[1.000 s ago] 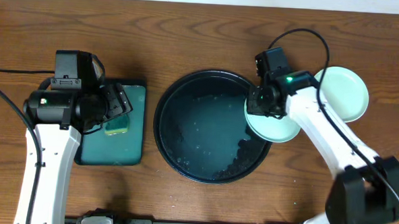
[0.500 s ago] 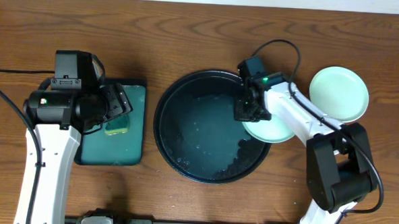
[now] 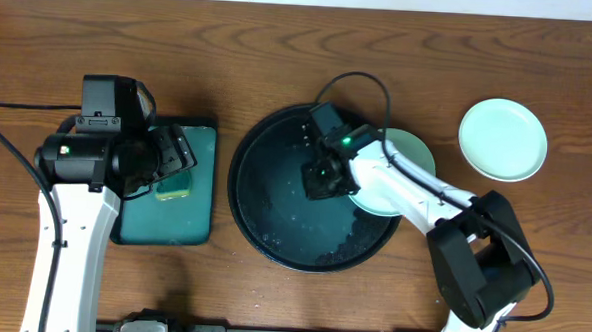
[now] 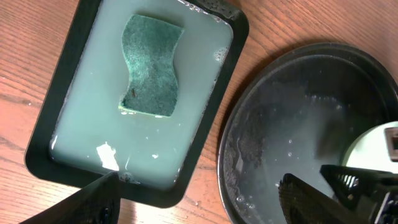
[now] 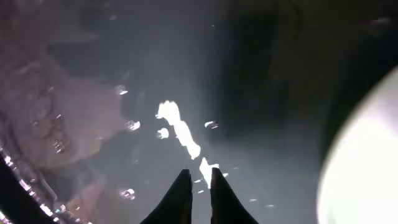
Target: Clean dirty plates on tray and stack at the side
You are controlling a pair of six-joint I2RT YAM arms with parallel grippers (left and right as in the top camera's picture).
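The right tool (image 3: 319,177) hangs low over the wet floor of the round black tray (image 3: 274,200). Its tips are drawn almost together with only a slit between them, and nothing is caught there. The nearest plate (image 3: 415,156), pale mint, lies to the right of that tool at the tray's right edge, partly over the rim and partly crossed by the arm. Its middle is hidden, so I cannot tell whether it is smeared or lying flat. In the right wrist view it shows only as a bright curve at the right border, apart from the tips. A second mint plate (image 3: 502,140) sits alone on the surface (image 3: 301,46) farther right, well clear of the tray, at what looks like the stacking spot. No third plate can be made out. The left tool (image 4: 199,180) is spread wide and empty above the rectangular tray (image 3: 197,197), where a green sponge (image 4: 149,65) lies in milky water. The coming move turns on the rim plate being to the right of the right tool and not between its tips. A round plate has no long axis, so the edge nearest the tool is the natural hold. The right arm is much the nearer, and the left stands well apart beside the sponge.
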